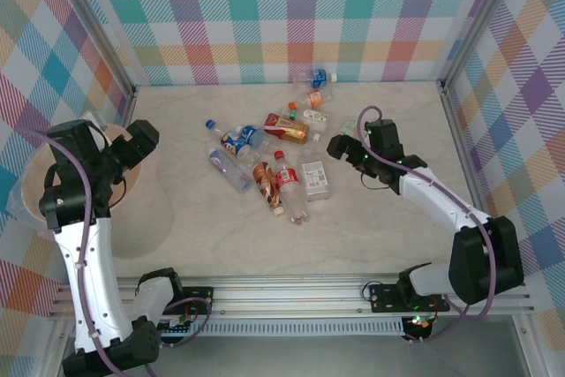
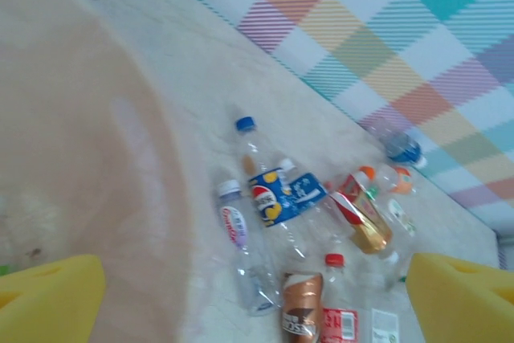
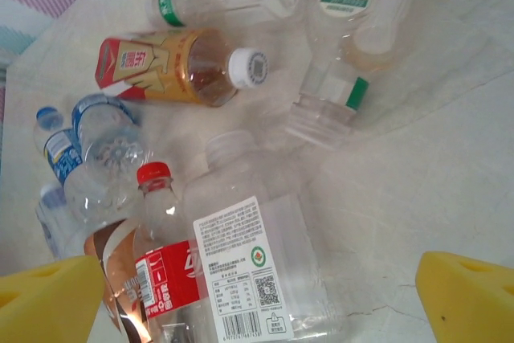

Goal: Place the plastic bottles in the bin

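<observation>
Pale, faintly veined cream tabletop (image 1: 371, 236), evenly lit, enclosed by a far wall (image 1: 291, 15), left wall (image 1: 44, 50) and right wall (image 1: 521, 86) printed in pastel plaid, with aluminium posts (image 1: 479, 33) at the far corners and an aluminium rail (image 1: 291, 293) along the near edge.

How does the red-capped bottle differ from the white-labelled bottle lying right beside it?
Cap: the red-capped bottle has its cap on; the white-labelled bottle shows a bare threaded neck.
Label: the red-capped bottle's is red; the white-labelled bottle's is white with small print and a barcode.
Body: the red-capped bottle is slimmer; the white-labelled bottle is wider and squarer.
Both are clear plastic, lying flat side by side, necks pointing the same way.
</observation>
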`<state>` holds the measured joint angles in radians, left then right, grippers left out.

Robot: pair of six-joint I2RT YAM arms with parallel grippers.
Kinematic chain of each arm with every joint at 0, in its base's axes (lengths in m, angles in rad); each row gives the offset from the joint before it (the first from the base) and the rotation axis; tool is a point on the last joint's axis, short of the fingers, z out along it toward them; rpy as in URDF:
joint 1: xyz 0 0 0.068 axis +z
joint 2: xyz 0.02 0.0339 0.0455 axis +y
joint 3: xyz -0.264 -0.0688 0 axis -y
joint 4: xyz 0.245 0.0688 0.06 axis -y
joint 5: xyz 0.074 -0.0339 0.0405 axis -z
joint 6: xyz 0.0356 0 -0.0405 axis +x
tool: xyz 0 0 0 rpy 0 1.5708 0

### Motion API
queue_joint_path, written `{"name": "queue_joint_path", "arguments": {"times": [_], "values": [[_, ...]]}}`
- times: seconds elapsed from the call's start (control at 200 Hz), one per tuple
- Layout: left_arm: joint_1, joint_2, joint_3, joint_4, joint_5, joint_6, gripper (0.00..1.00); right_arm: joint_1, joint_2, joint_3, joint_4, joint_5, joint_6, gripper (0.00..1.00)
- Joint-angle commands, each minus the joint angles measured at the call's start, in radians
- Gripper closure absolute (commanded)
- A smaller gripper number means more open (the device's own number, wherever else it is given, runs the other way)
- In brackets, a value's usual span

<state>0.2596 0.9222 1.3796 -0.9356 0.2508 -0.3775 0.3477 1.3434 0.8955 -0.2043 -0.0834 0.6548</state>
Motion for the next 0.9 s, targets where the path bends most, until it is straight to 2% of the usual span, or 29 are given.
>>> {"name": "queue_joint_path", "arguments": {"times": [0.0, 0.115, 0.255, 0.41, 0.5, 0.65, 0.895], "values": [[-0.036, -0.018, 0.036, 0.040, 0.071, -0.003, 0.01, 0.031, 0.026, -0.004, -0.031, -0.066, -0.108, 0.00], [-0.100, -0.016, 0.022, 0.092, 0.103, -0.029, 0.00, 0.055, 0.055, 0.008, -0.065, -0.056, -0.135, 0.00], [-0.225, 0.011, 0.028, 0.142, 0.091, -0.045, 0.00, 0.086, 0.078, 0.015, -0.064, -0.061, -0.171, 0.00], [-0.411, 0.074, 0.031, 0.196, 0.007, -0.054, 0.00, 0.122, 0.117, 0.042, -0.088, -0.021, -0.198, 0.00], [-0.485, 0.129, 0.042, 0.197, -0.049, -0.045, 0.00, 0.143, 0.144, 0.057, -0.089, -0.021, -0.217, 0.00], [-0.510, 0.209, 0.061, 0.165, -0.081, -0.064, 0.00, 0.171, 0.205, 0.108, -0.125, -0.033, -0.252, 0.00], [-0.513, 0.209, 0.046, 0.132, -0.171, -0.078, 0.00, 0.231, 0.316, 0.204, -0.263, 0.080, -0.310, 0.00]]}}
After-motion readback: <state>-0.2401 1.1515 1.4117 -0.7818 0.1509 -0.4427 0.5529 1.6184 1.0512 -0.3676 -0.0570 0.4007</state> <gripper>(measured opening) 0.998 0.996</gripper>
